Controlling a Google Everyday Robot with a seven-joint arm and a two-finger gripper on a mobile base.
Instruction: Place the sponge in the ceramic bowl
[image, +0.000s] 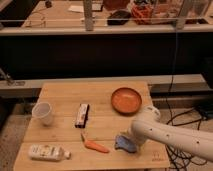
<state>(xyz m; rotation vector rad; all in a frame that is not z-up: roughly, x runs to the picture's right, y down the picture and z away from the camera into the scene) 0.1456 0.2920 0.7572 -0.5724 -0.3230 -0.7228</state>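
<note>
On the pale plank table (62, 95), the sponge (123, 144) lies near the front edge, just right of the carrot (96, 146) and well short of the ceramic bowl (126, 100), which sits empty toward the back right. The gripper (136, 133), at the end of the white arm (175, 140), hangs right over the sponge's right side; open or closed, I cannot tell. A white cup (43, 113), a dark packet (82, 115) and a lying bottle (47, 152) fill the left. Black cables (186, 117) trail over the floor to the right.
</note>
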